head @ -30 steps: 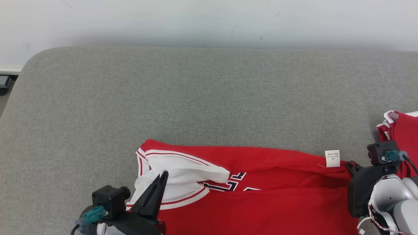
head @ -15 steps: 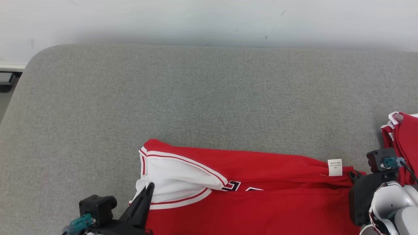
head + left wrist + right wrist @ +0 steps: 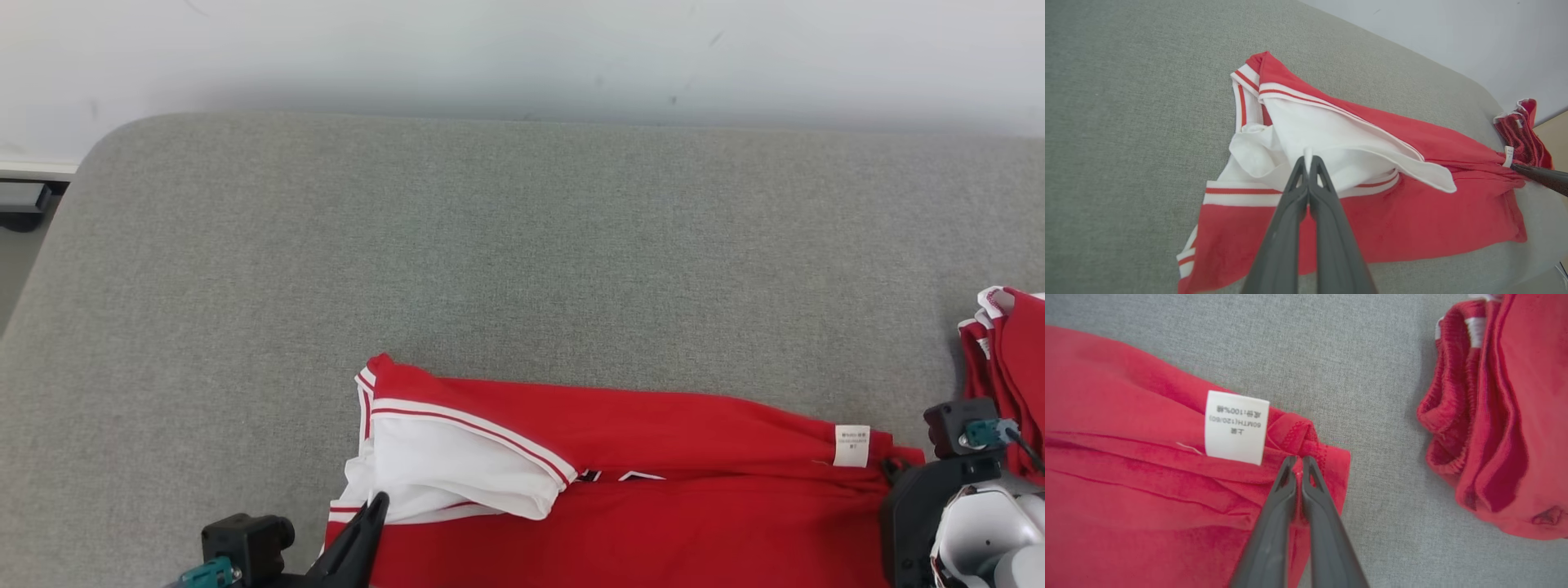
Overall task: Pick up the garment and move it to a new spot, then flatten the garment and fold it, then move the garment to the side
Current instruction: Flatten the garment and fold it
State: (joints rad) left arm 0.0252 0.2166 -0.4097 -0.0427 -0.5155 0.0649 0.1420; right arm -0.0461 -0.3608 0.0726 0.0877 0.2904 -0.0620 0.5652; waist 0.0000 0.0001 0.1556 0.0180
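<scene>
Left tool (image 3: 1307, 160), right tool (image 3: 1298, 462): both pinched.

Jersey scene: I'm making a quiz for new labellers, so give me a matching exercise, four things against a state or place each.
Things:
1. left gripper
2. right gripper
3. label
4. second red garment

States or places:
A. lies on the grey cushion, apart from the jersey
B. shut on the jersey's white fabric
C. white, with printed text
D. shut on the jersey's red corner

Pairs: 1-B, 2-D, 3-C, 4-A.
</scene>
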